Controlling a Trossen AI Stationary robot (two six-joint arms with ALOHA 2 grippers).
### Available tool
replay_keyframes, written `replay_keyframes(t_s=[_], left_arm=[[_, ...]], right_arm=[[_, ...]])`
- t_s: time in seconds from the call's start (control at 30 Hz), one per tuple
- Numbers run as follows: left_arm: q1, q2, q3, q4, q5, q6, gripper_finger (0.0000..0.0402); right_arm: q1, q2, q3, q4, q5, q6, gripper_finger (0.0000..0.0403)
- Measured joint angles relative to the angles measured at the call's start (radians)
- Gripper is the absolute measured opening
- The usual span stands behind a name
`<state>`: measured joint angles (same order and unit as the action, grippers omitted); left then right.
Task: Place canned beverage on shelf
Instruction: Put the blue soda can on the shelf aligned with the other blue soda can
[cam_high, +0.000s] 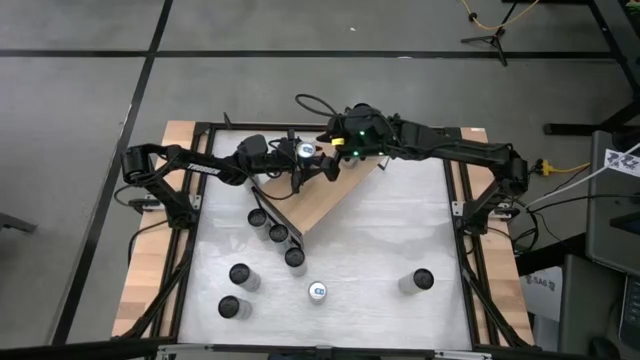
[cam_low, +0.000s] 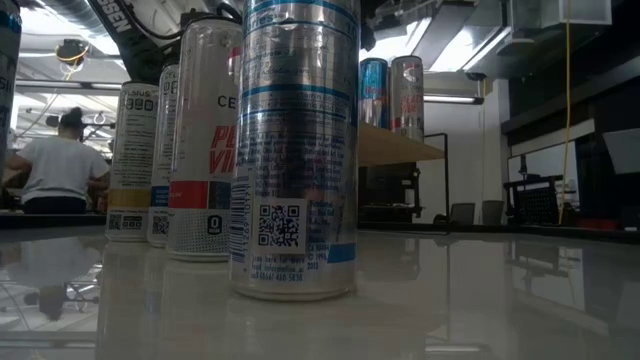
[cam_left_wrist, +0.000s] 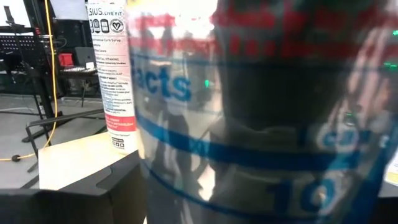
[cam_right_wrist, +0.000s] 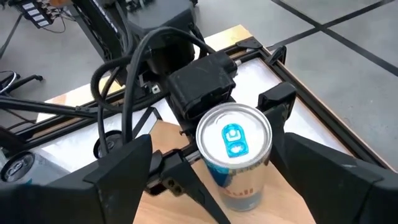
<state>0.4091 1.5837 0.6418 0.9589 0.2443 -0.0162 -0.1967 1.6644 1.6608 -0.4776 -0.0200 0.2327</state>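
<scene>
A silver can (cam_right_wrist: 233, 155) with a blue tab stands on the wooden shelf (cam_high: 325, 200) at the far side of the desk (cam_high: 400, 230). The left gripper (cam_high: 303, 160) pinches it. The right gripper (cam_high: 330, 158) hovers just above the can, its fingers (cam_right_wrist: 323, 168) spread either side. Other cans (cam_high: 279, 232) stand in front of the shelf.

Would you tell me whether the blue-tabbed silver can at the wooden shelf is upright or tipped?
Upright: the blue-tabbed silver can shows its round top facing up, standing on the wooden shelf.
</scene>
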Motion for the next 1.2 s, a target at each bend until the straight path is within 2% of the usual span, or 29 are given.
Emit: replay_keyframes(t_s=[0.2, 0.53, 1.2], left_arm=[[0.001, 0.0, 0.0, -0.001, 0.0, -0.002, 0.0319], [0.001, -0.011, 0.0, -0.009, 0.0, -0.007, 0.0319], [-0.002, -0.169, 0.0, -0.113, 0.009, -0.044, 0.0319]], right_arm=[[0.0, -0.067, 0.0, -0.045, -0.002, -0.004, 0.0356], [0.0, -0.248, 0.0, -0.228, -0.003, -0.031, 0.0356], [0.001, -0.556, 0.0, -0.442, 0.012, -0.058, 0.0356]])
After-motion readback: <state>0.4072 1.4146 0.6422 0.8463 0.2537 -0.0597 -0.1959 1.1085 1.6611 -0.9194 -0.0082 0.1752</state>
